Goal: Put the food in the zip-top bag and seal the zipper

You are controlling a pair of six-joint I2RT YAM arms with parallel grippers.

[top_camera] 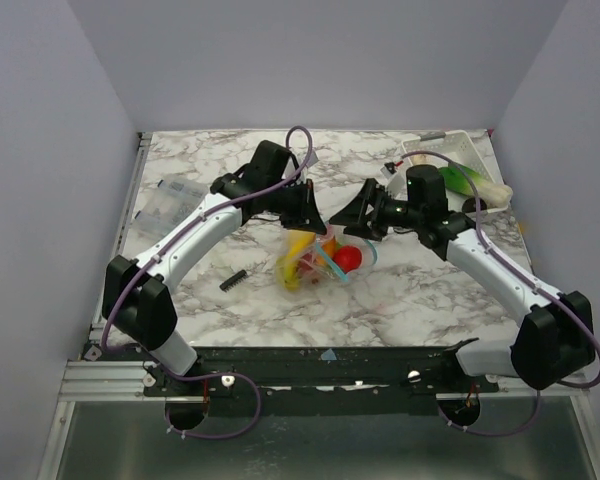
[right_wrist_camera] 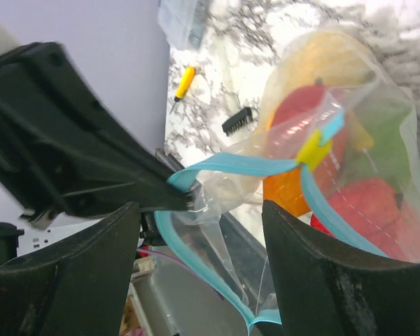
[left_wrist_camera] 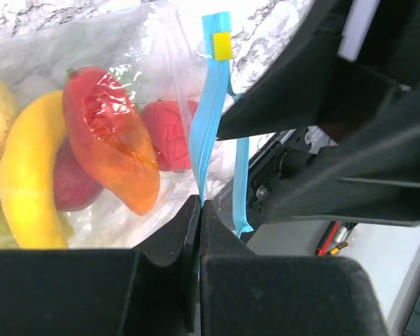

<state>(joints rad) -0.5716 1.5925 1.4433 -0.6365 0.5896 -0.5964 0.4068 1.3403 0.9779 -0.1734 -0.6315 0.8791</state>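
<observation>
Left jaws: clenched on the zipper point(left_wrist_camera: 208, 105), the teal strip pinched flat between both fingers point(left_wrist_camera: 164, 241). Right jaws: released and spread wide. Strip and clear film lie in the gap; whether they touch either finger, I cannot tell.

Zip-top bag point(top_camera: 320, 262) sits at the middle of the counter point(top_camera: 400, 300), its mouth edge drawn up between the two arms. The food point(left_wrist_camera: 108, 136) is inside the bag: yellow banana point(left_wrist_camera: 24, 182), red-orange piece, red pieces, something green. A yellow slider point(right_wrist_camera: 313, 148) sits on the zipper. How much of the mouth is sealed: cannot tell.

Black bar point(top_camera: 232, 280) lies left of the bag, towards the near edge. Clear packet point(top_camera: 170, 203) lies by the left edge. White basket point(top_camera: 458, 152) stands at the far right corner.
</observation>
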